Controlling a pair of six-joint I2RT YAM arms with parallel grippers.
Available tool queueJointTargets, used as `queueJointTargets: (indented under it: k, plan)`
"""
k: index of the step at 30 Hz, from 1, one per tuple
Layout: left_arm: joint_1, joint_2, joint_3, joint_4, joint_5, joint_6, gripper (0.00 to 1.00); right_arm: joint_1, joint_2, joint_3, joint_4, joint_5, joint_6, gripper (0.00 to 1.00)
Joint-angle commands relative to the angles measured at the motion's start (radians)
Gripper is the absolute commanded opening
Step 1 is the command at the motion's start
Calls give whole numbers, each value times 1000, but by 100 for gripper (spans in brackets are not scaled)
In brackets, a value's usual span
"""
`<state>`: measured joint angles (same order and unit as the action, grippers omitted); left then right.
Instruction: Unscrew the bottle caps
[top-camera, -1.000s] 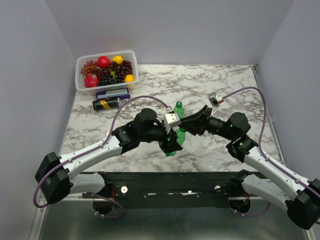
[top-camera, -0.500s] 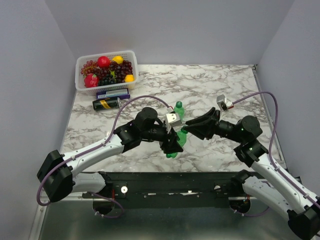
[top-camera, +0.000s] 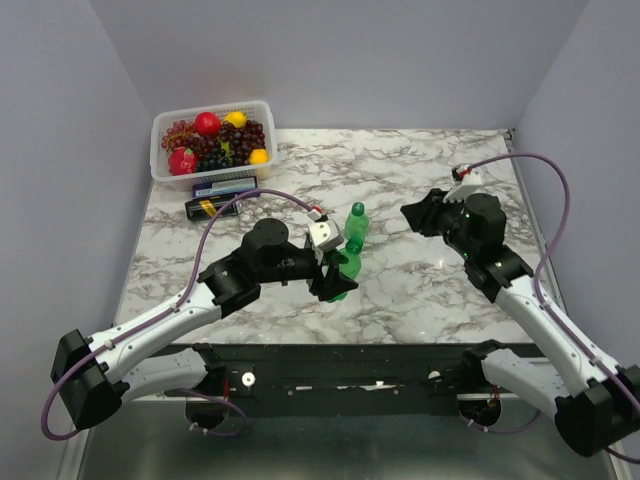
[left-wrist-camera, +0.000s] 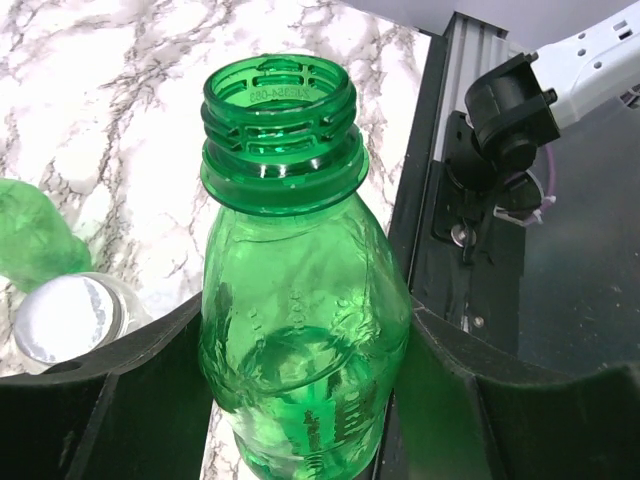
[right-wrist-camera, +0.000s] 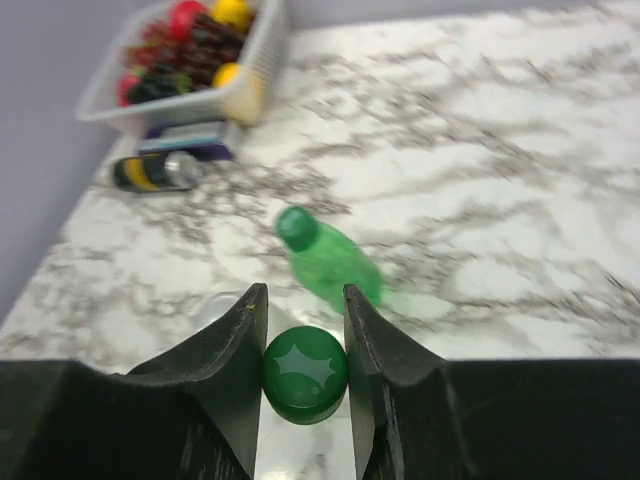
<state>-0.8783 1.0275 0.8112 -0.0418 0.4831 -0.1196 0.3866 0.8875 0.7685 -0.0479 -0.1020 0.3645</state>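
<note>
My left gripper is shut on the body of a translucent green bottle. The bottle's threaded mouth is open, with no cap on it. In the top view this gripper holds the bottle near the table's front middle. My right gripper is shut on a dark green bottle cap, lifted above the table right of centre. A second green bottle stands capped behind the held one. A clear bottle with a silvery cap stands beside my left fingers.
A white basket of fruit sits at the back left. In front of it lie a flat blue box and a dark can with a yellow label. The table's front edge with its black rail is just below the held bottle.
My right gripper has pulled away from the bottle, up and to the right, taking the green cap with it. My left arm shifted slightly left, still holding the bottle.
</note>
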Motion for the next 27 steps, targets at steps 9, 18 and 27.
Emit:
queueJointTargets:
  k: [9,18,27]
  plan:
    - [-2,-21,-1,25,-49,12,2,-26,438,-54,220,278,50,25]
    - [-2,-26,6,16,-44,12,2,-26,659,-17,252,387,105,27]
    - [-2,-29,8,14,-43,12,2,-22,725,0,261,484,134,29]
